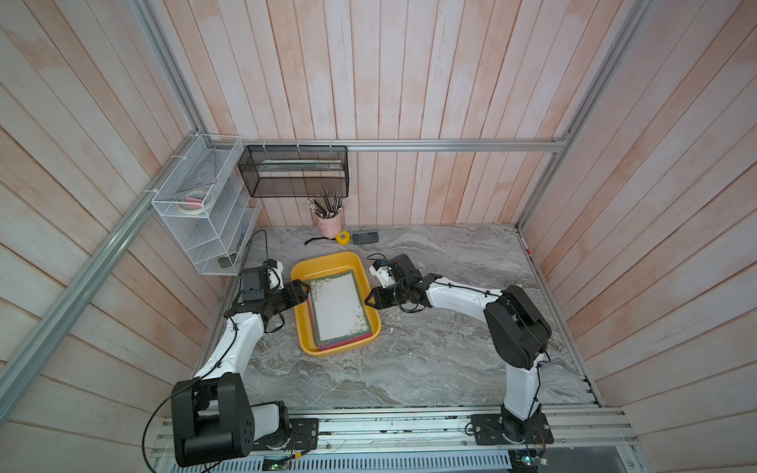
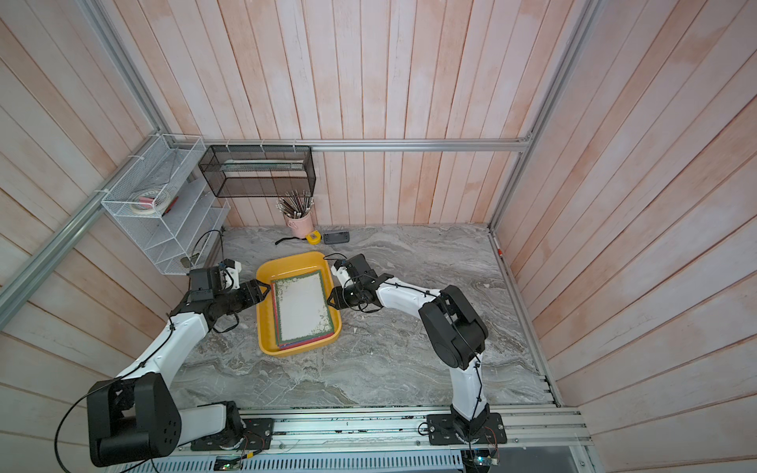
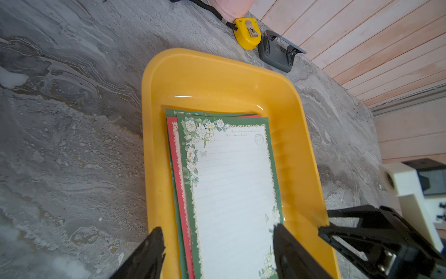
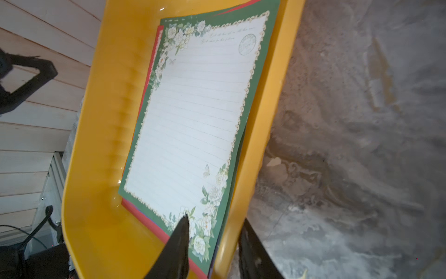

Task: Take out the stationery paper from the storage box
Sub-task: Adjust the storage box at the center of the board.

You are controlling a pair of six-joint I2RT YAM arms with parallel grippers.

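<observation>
The paper stack (image 1: 338,305) lies long-axis eleven-to-five o'clock in the tray (image 1: 323,264), left gripper (image 1: 306,291) at nine, right gripper (image 1: 368,298) at three (both jaws apart).

The left arm (image 1: 239,340) and right arm (image 1: 458,297) had glossy white links between bulky black joint housings (image 1: 518,327). Thin black cables (image 1: 538,385), tied on, ran along them. Black bolted base plates (image 1: 483,430) sat at six o'clock. The jaws were black openwork.

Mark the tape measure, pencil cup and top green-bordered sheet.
yellow tape measure (image 3: 247,33), left wrist view, middle of its case.
pink pencil cup (image 1: 330,226), a top view, its side wall.
top green-bordered sheet (image 4: 193,116), right wrist view, its white lined centre.
</observation>
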